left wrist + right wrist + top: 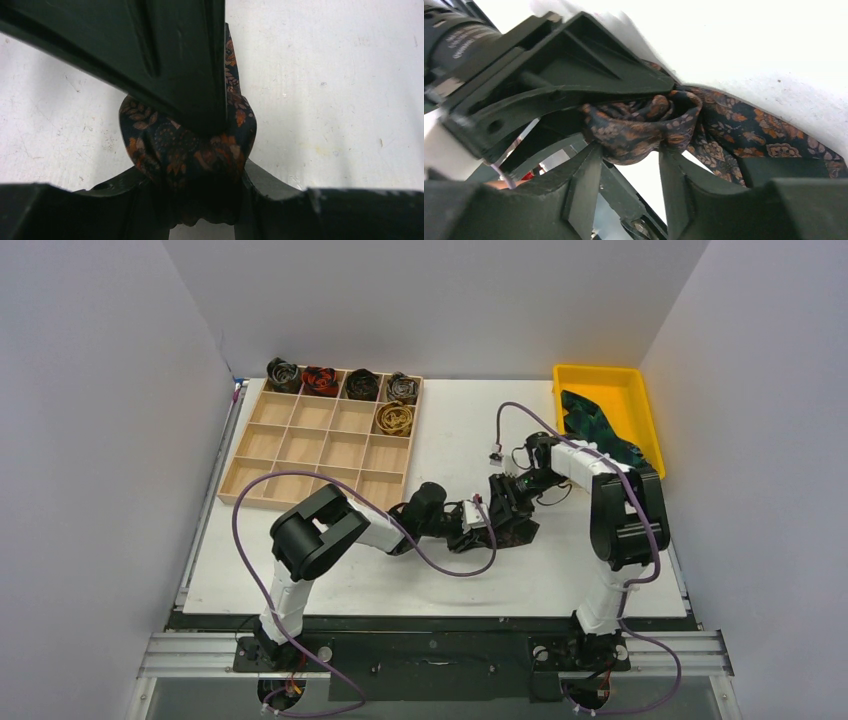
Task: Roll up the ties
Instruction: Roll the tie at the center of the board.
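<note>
The brown tie (175, 145), dark with an orange leaf pattern, is found near the middle of the desk (450, 430), wound into a loose coil. In the left wrist view the coil is seen clamped between the left jaws. The right jaws are spread apart, with one finger (584, 200) set close at either side of the coil's lower edge. In the right wrist view an unrolled length of the same tie is seen laid flat on the desk beside the coil. A wooden tray (228, 485) is placed at the desk's far left. Four rolled ties (321, 381) are lodged in its back row, and a gold one (394, 419) in the rightmost compartment of the next row. A green tie (595, 425) is heaped in a yellow bin (600, 375) at the far right.
</note>
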Controlling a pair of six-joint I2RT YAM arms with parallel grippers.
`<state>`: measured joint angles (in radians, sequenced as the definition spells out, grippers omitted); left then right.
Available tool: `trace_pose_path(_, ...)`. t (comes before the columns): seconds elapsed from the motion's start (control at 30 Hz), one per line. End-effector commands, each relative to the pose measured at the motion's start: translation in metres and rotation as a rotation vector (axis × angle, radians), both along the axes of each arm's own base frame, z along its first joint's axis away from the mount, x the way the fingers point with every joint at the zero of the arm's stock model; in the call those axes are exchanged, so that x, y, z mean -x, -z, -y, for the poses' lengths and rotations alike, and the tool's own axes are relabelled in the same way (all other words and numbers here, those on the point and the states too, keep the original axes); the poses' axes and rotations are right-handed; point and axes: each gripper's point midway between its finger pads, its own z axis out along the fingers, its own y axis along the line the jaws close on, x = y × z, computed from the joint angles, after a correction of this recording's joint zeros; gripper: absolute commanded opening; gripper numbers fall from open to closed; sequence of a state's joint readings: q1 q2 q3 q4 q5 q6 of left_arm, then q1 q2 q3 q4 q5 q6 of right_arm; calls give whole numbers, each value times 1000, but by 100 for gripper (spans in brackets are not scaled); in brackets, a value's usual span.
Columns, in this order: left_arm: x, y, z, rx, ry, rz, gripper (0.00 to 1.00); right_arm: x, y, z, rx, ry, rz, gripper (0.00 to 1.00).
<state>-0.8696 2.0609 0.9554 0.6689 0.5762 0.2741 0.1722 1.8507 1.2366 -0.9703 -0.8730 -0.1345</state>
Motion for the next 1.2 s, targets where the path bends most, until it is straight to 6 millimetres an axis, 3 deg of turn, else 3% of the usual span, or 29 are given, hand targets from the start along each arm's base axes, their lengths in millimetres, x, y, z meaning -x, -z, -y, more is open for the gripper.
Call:
trace_pose_path(0.0,15,20,-13,-88,24,-85,21,-8,22,18,102,-40,27,24)
trace_pose_path(0.07,14,18,-13,-83,21,-86,24,-11,31,29,152,-30,25,3)
trace_pose_path(0.1,13,17,-13,-80,21,-85,26,-12,35,33,173,-28,22,0)
trace_pose_path(0.17,11,14,-12,-70,19,-74,36,-13,43,43,225,-24,17,0)
trace_pose_path(0.23,8,9,-9,-58,16,-60,55,-13,50,51,273,-21,12,0)
trace_pose_path(0.3,4,2,-5,-40,10,-45,65,-13,57,60,327,-12,9,0)
trace_pose_path(0.5,-2,-30,13,44,11,-16,84,-24,70,84,454,52,31,0)
trace_pose_path(0.67,-3,-45,27,93,20,1,88,-29,76,81,472,48,39,0)
trace_pose_path(0.97,-9,-56,46,139,-26,-26,91,-12,84,58,449,17,20,0)
trace_pose_path(1.1,-16,-50,53,126,-72,-45,82,-13,83,45,413,29,29,0)
trace_pose_path(1.17,-17,-40,53,97,-83,-58,67,-14,80,40,392,32,31,0)
